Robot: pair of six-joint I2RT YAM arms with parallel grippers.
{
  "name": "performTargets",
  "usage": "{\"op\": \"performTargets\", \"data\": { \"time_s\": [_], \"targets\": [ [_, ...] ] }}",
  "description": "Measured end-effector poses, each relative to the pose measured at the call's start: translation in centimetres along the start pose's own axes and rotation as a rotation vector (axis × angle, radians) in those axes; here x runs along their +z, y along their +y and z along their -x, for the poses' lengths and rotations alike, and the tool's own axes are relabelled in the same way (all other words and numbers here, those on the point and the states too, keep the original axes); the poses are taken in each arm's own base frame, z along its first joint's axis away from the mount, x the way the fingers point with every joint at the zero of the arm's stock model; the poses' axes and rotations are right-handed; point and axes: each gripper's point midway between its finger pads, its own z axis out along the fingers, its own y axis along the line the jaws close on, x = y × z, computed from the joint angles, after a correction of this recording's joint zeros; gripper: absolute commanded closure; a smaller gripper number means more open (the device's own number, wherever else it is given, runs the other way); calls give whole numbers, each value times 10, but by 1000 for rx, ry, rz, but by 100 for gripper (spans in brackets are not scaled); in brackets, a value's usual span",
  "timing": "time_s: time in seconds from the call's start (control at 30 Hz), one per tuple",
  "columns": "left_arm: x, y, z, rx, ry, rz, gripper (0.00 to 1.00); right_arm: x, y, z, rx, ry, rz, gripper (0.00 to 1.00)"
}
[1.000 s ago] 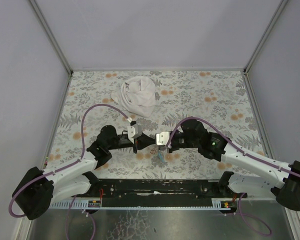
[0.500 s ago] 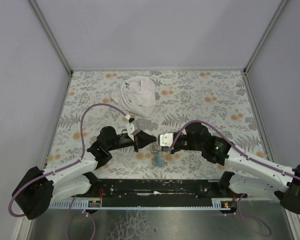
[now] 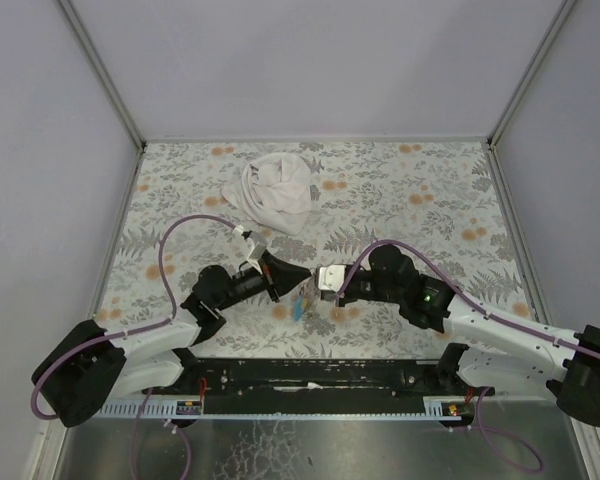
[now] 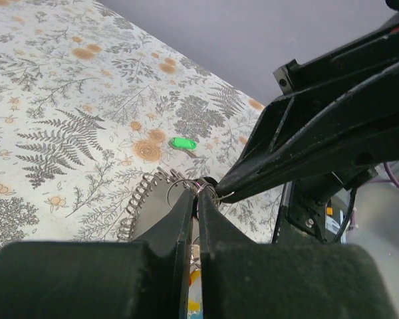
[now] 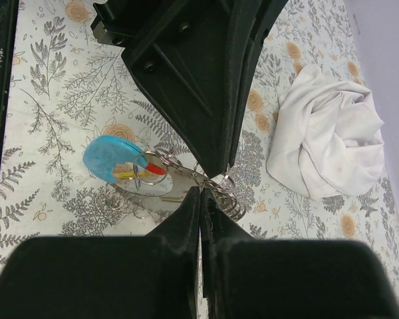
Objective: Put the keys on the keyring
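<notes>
Spotter: Your left gripper (image 4: 198, 194) is pinched almost shut on the thin wire of the keyring (image 5: 161, 187). Your right gripper (image 5: 200, 191) meets it tip to tip, jaws closed on the same ring.

Second: Agreed, you're holding it up between the two, just ahead of the arm bases. Its light-blue tag (image 5: 106, 158) hangs below, with the red key (image 5: 155, 170) and yellow key (image 5: 124, 175) showing against it.

Spotter: Your green key (image 4: 182, 143) lies loose on the flowered table (image 3: 420, 190), just beyond the fingertips and apart from the ring.

Second: White cloth (image 5: 326, 133) is bunched toward the far edge, well apart. The left fingers hide part of the ring from your right wrist camera.
</notes>
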Motion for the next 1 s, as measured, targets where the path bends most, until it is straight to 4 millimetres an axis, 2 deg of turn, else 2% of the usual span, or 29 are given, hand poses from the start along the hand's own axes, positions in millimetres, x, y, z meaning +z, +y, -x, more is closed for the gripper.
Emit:
{"op": "performTargets", "data": {
  "time_s": [0.47, 1.0],
  "targets": [
    [5, 9, 2, -193, -132, 145, 100, 7, -5, -4, 27, -21, -47, 100],
    [1, 17, 3, -286, -232, 202, 100, 15, -6, -6, 96, -81, -95, 100]
  ]
}}
